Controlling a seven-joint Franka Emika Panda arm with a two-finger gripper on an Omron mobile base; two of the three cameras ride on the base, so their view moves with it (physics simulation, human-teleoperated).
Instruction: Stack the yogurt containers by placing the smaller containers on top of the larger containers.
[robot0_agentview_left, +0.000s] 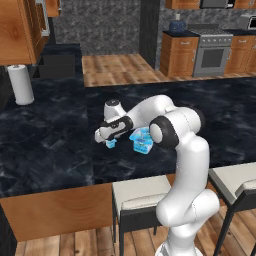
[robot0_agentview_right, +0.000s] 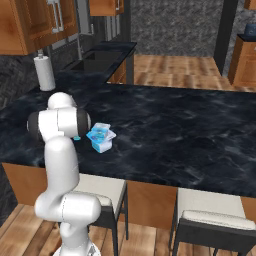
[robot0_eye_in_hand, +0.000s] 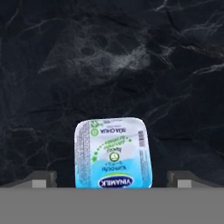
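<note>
Pincer over a small yogurt tub on the dark marble surface

The pincer (robot0_eye_in_hand: 112, 178) stands wide and holds nothing, its two tips flanking a small light-blue yogurt tub (robot0_eye_in_hand: 113, 153) with a printed lid that sits between and just beyond them on the surface (robot0_eye_in_hand: 109, 57). In the left base view, a stack of blue tubs (robot0_agentview_left: 141, 139) rests beside the pincer (robot0_agentview_left: 107, 140), near the arm's elbow.
</note>
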